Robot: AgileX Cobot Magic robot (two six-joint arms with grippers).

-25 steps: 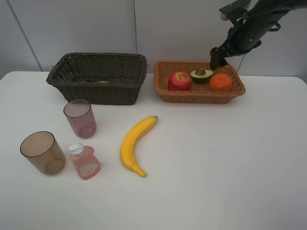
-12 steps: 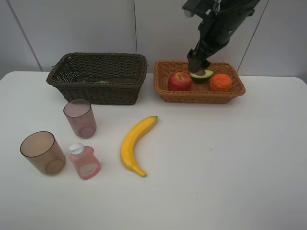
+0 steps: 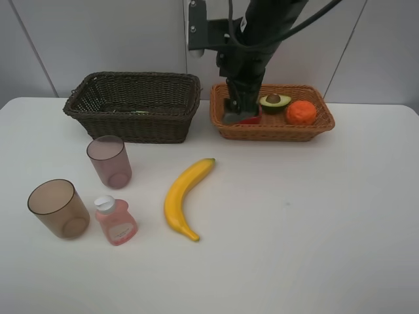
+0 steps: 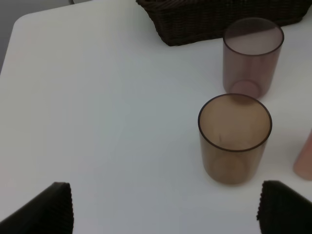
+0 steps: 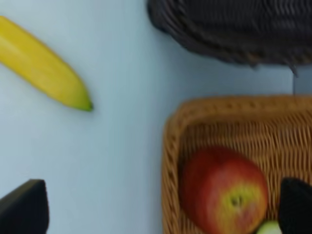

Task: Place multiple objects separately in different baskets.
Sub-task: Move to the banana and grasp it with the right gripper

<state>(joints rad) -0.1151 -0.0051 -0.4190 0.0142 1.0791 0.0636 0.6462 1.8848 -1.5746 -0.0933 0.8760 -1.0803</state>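
The light orange-tan basket point(image 3: 275, 133) holds the red apple point(image 5: 224, 190), the halved avocado point(image 3: 275, 101) and the orange tangerine point(image 3: 301, 112). My right gripper point(image 3: 236, 112) hangs open and empty over the apple, hiding most of it in the exterior view. The yellow banana point(image 3: 185, 196) lies on the table. Two brownish-pink cups point(image 3: 109, 161) point(image 3: 57, 208) and the small pink bottle point(image 3: 116, 221) stand at the front left. The dark brown basket point(image 3: 134, 104) is at the back left. My left gripper point(image 4: 168, 214) is open, empty, short of the nearer cup point(image 4: 234, 136). The green pump bottle is out of view.
The white table point(image 3: 294, 222) ends at a grey wall behind the baskets. In the right wrist view the banana's tip point(image 5: 41, 66) lies beside the light basket's rim point(image 5: 170, 161), with the dark basket point(image 5: 229, 29) beyond.
My right arm has swung left along the light basket, from above the tangerine end to over the apple. Nothing on the table has moved.
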